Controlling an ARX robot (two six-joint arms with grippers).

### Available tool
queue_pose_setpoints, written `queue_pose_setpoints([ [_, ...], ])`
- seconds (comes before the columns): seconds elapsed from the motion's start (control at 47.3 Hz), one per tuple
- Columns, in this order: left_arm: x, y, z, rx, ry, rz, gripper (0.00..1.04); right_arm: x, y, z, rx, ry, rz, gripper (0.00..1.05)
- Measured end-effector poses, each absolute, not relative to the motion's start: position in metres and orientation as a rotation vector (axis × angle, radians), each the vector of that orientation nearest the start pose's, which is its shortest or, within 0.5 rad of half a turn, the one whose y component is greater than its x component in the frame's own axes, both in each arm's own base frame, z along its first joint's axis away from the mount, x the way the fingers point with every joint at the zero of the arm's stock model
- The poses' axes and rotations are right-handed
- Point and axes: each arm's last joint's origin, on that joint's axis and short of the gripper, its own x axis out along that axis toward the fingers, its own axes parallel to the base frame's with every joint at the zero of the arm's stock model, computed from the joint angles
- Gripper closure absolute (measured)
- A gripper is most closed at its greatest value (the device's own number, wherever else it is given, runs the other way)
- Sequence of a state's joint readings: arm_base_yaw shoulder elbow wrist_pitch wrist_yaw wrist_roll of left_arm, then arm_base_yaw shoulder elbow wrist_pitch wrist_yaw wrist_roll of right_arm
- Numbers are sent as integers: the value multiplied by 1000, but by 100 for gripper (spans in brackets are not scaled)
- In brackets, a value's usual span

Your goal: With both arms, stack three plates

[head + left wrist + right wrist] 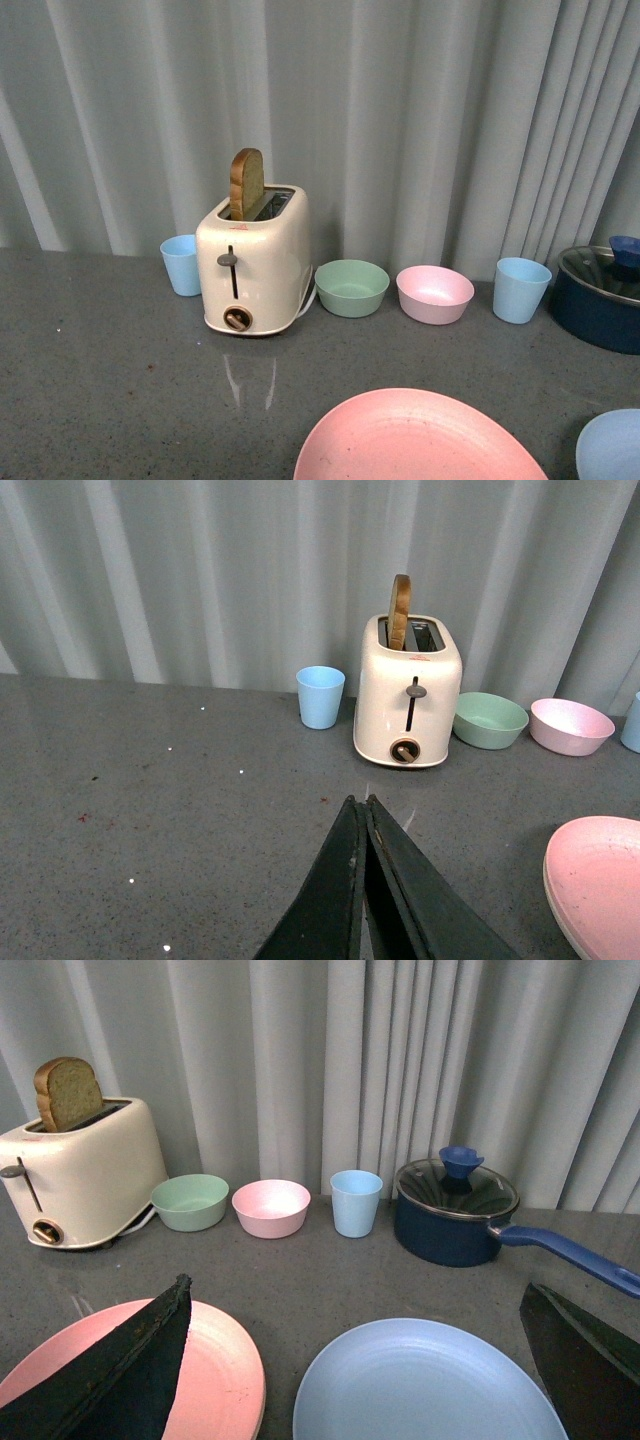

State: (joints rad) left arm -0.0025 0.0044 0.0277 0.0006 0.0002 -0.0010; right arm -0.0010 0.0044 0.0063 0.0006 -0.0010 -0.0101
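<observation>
the pink plate (420, 440) lies on the grey worktop (100, 380), at the near edge of the front view, in front of the toaster (255, 265). the light blue plate (612, 445) lies to its right, near it but not touching. a paler edge shows under the pink rim; i cannot tell if it is another plate. the left gripper (362, 810) is closed, its fingers pressed together with nothing between them, over bare worktop left of the pink plate. the right gripper (354, 1286) is wide open and holds nothing; the light blue plate shows between its fingers.
</observation>
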Motion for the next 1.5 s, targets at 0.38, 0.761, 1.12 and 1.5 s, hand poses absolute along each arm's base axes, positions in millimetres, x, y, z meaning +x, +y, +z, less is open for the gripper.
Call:
queue_pose_setpoints([
  [0.38,96,0,173,-2,-24,-3,42,98,0,165,-10,-2,0,7],
  [0.761,96,0,173,-2,-25,-2,7,129,-26,197,-18,47,-680,7],
  [1.12,96,0,173,-1,-25,-3,7,260,-152,157,249,626,-551,7],
  [1.5,96,0,173,-1,-25,-3,7,286,-184,114,205,914,-372,7],
])
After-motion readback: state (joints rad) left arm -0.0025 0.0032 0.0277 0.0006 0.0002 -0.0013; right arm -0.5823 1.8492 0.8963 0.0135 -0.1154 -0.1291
